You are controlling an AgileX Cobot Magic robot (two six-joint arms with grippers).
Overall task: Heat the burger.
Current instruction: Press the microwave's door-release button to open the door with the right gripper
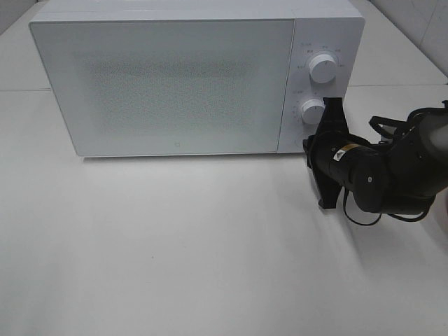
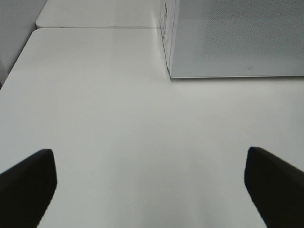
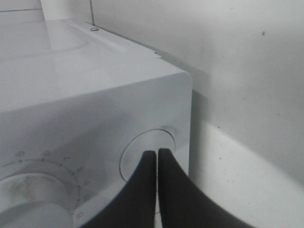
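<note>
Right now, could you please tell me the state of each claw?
Left claw: open, holding nothing.
Right claw: closed, holding nothing, tips at the round microwave button.

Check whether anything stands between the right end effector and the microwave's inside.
Yes: the closed door shuts it off. The right end effector, shut, has its tips at the round button beside the door. No burger shows in any view.

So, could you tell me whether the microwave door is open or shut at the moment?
Shut: the microwave door lies flush with the control panel in the high view, with no gap showing.
</note>
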